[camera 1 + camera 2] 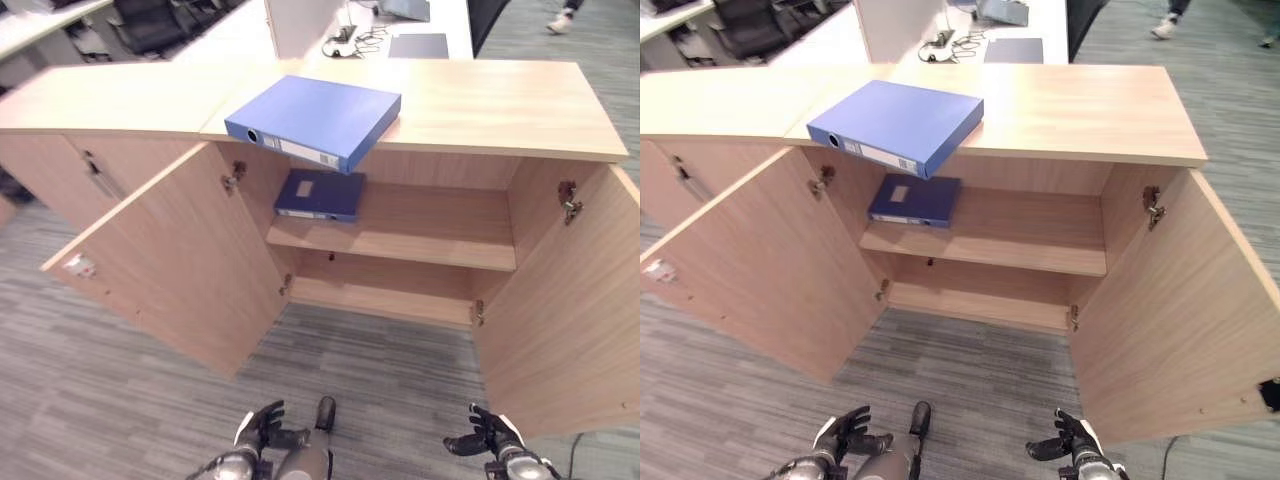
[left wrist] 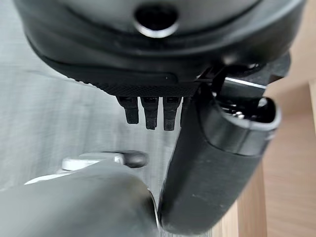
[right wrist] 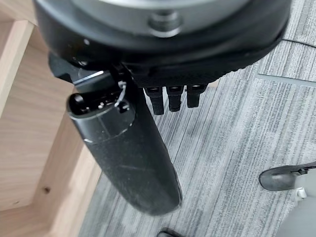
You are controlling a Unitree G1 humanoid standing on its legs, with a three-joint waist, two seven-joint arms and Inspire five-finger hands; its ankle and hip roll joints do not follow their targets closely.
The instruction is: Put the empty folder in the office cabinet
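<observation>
A blue folder [image 1: 315, 120] lies flat on top of the wooden office cabinet [image 1: 480, 100], its spine toward me and one corner overhanging the front edge. A second, darker blue folder [image 1: 320, 194] lies on the left part of the cabinet's middle shelf [image 1: 430, 240]. Both cabinet doors stand wide open. My left hand [image 1: 262, 428] and right hand [image 1: 490, 436] hang low above the carpet, well short of the cabinet. Both are open with relaxed fingers and hold nothing. The left thumb [image 2: 217, 163] and right thumb [image 3: 123, 153] stick out over the grey carpet.
The open left door [image 1: 170, 270] and open right door [image 1: 560, 320] flank the approach over the grey carpet. A neighbouring closed cabinet [image 1: 60, 170] adjoins on the left. Behind stands a white desk [image 1: 440, 20] with cables and a laptop. A person's shoe [image 1: 563, 22] shows far right.
</observation>
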